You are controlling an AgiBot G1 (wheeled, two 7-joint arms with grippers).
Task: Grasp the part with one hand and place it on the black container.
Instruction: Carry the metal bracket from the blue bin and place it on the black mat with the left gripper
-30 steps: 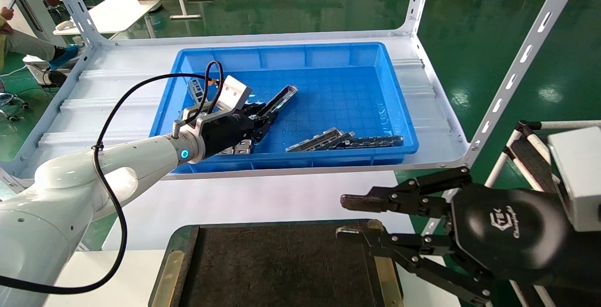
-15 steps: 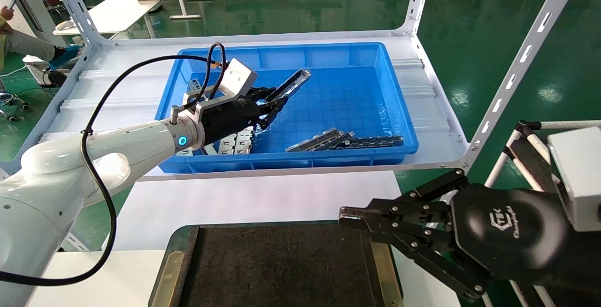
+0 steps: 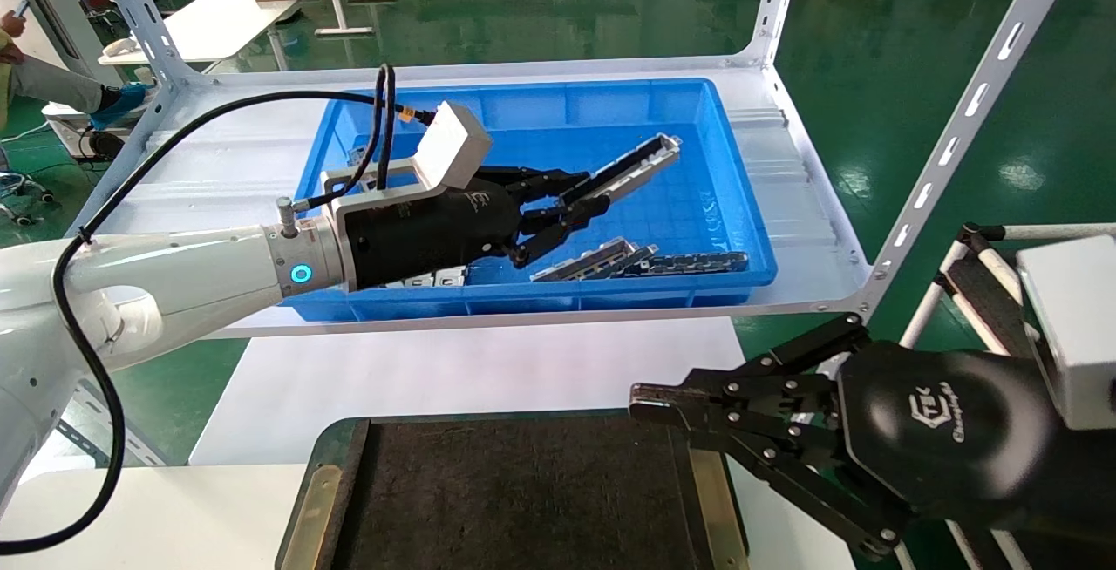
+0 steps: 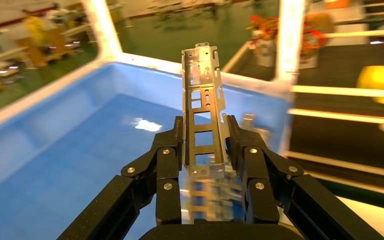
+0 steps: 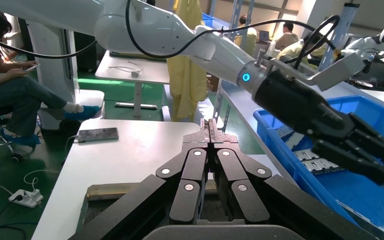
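Halfway there, by the look of it: above the blue bin (image 3: 697,204) the left gripper (image 3: 571,204) has its jaws clamped on the part (image 3: 632,166), lifted clear. Carrying it to the bare black container (image 3: 514,500) is left; right gripper (image 3: 649,397), jaws closed and empty, waits alongside.

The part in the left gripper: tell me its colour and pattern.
Silver-grey metal part with a ladder-like row of rectangular cutouts, clearest in the left wrist view.
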